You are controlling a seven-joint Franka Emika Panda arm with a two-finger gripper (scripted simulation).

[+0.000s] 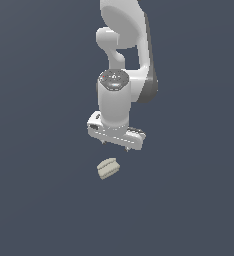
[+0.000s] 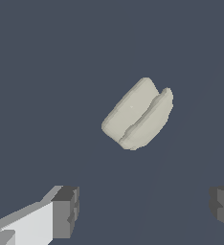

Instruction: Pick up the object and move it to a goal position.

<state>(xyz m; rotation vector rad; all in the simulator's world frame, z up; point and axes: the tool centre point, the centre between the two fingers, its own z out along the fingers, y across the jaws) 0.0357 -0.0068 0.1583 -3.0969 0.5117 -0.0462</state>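
While the surface [image 1: 39,210] is a plain dark grey-blue plane, the gripper [image 1: 115,144] hangs above it, jaws spread wide and holding nothing; the object [image 1: 108,168] lies just below, untouched.

The arm [image 1: 125,55] is glossy white with rounded links, dark grey seams and a dark cap marked with small red dots; the white hand [image 1: 116,143] carries 2 grey ridged fingers [image 2: 66,212].

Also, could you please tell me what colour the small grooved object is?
The object is a plain cream-beige, no pattern; the wrist view shows it best.
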